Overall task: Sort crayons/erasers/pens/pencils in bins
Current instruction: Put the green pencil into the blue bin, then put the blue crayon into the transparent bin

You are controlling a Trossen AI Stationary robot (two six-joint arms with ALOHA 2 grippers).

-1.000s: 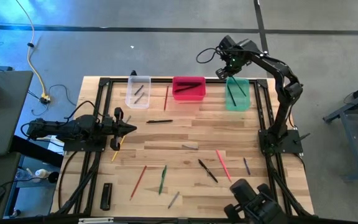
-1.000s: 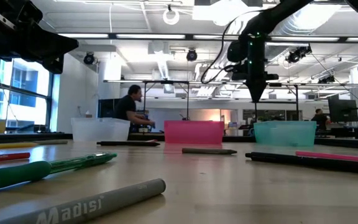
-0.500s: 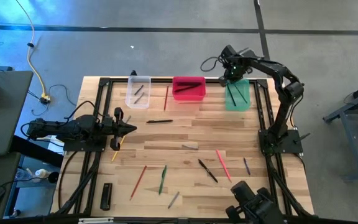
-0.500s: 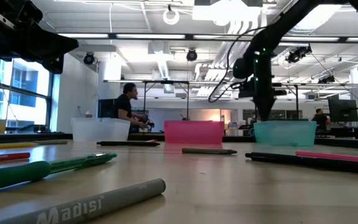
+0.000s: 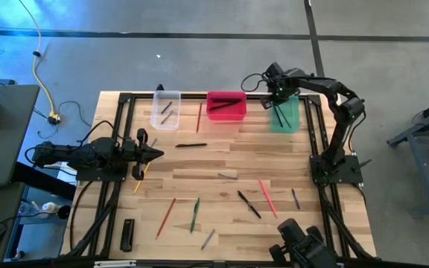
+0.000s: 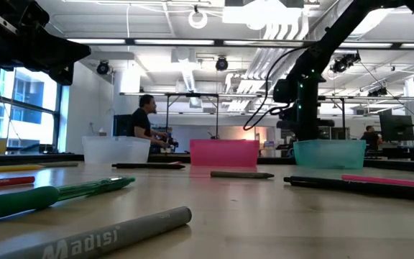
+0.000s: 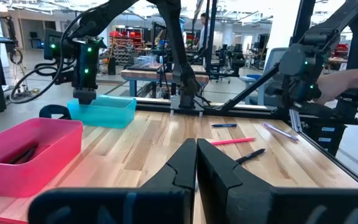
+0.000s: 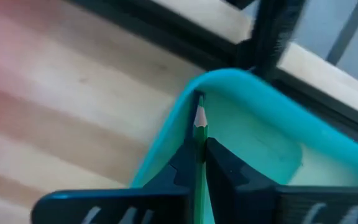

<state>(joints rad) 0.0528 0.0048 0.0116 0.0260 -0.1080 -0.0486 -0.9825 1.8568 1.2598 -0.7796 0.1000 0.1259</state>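
Observation:
Three bins stand along the far edge: clear (image 5: 165, 109), pink-red (image 5: 226, 106) and green (image 5: 285, 113). My right gripper (image 8: 199, 149) hangs over the green bin's (image 8: 253, 124) corner, shut on a green pencil (image 8: 199, 124); in the low view its fingertips are hidden behind the bin wall (image 6: 329, 153). My left gripper (image 5: 157, 154) waits shut and level at the table's left side. Loose sticks lie flat on the wood: a black pen (image 5: 191, 145), a red one (image 5: 199, 117), a pink one (image 5: 267, 196), a green one (image 5: 195, 214). My right gripper pinches the green pencil's shaft just behind its sharpened end (image 8: 199, 138) between the two fingers. The fingers come from above, pointing down, and the pencil runs along them. Its point (image 8: 199, 115) sticks out past the fingertips, close to the bin's inner wall at the corner.
Dark sticks lie in the green bin (image 5: 280, 115) and the pink-red bin (image 5: 224, 103). A flat black bar (image 5: 127, 234) lies near the front left. More sticks are scattered over the near half, among them a black pen (image 5: 249, 204) and a purple one (image 5: 296, 198). People show in the room behind.
My right gripper has come down with the green pencil from well above the bins to the green bin, its fingertips now behind the bin's wall in the low view. It has also shifted a little toward the table's near edge.

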